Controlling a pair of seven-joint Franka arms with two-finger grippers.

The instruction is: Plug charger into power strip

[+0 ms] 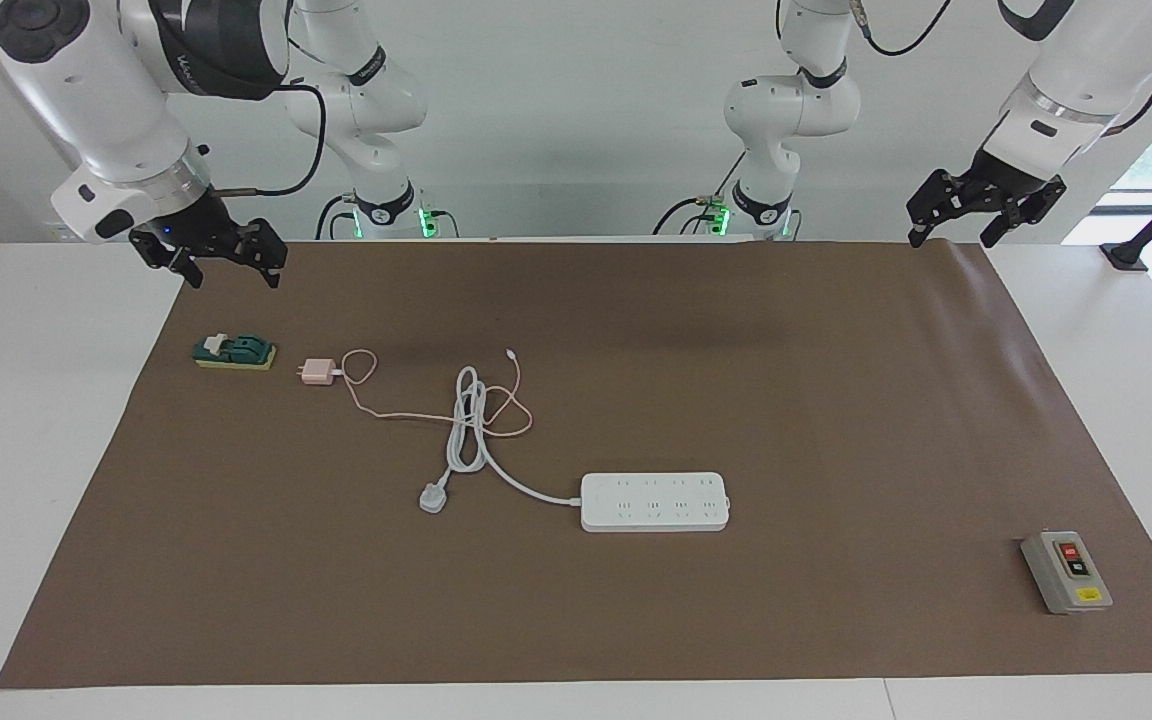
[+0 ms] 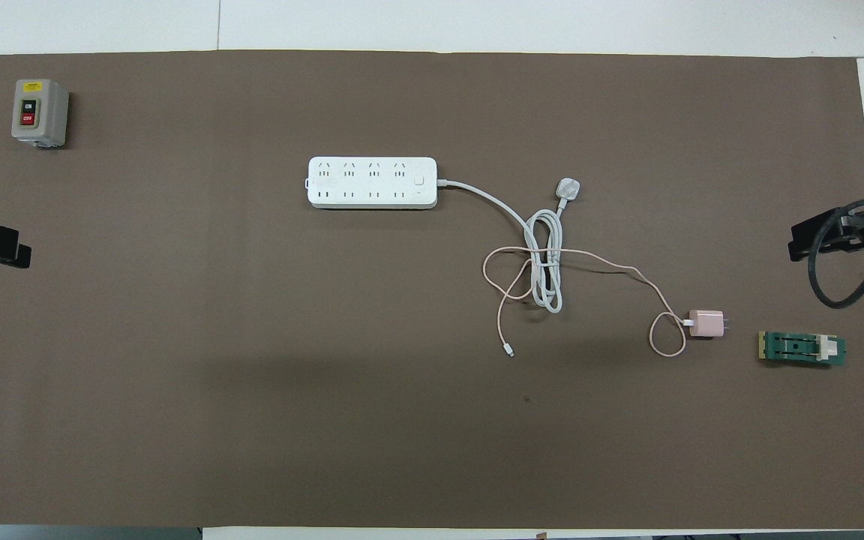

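The pale-pink charger [image 1: 316, 371] lies on the brown mat toward the right arm's end, also in the overhead view [image 2: 706, 323]. Its thin pink cable [image 1: 406, 412] loops over the strip's coiled white cord [image 1: 466, 425]. The white power strip [image 1: 654, 501] lies flat mid-table, farther from the robots than the charger, sockets up [image 2: 372, 182]. Its white plug [image 1: 433, 497] lies loose on the mat. My right gripper [image 1: 231, 272] hangs open and empty over the mat's edge, above the green block. My left gripper [image 1: 956, 238] hangs open and empty over the mat's edge at its own end.
A green block on a yellow base [image 1: 234, 352] lies beside the charger, toward the right arm's end. A grey switch box [image 1: 1066, 571] with red and black buttons stands at the left arm's end, farther from the robots. The brown mat [image 1: 736, 380] covers the white table.
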